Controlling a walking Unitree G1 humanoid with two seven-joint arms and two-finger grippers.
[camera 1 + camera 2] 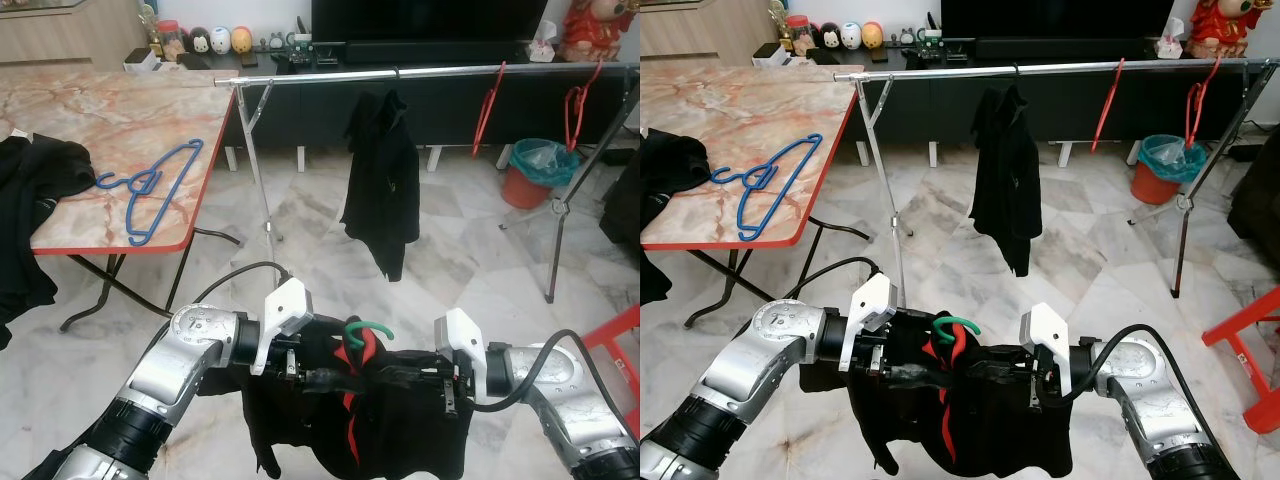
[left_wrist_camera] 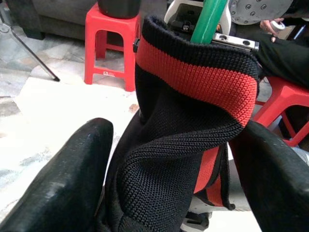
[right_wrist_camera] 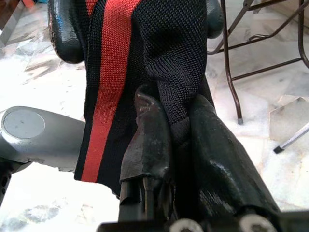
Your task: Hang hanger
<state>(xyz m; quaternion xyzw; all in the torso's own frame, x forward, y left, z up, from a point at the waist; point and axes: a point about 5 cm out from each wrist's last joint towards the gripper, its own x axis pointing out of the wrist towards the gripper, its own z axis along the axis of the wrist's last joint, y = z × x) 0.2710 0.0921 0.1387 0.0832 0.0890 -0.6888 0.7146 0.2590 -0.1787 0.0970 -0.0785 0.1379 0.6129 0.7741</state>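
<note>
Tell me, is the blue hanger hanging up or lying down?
Lying down. The blue hanger lies flat on the marble table, not on the rail.
</note>
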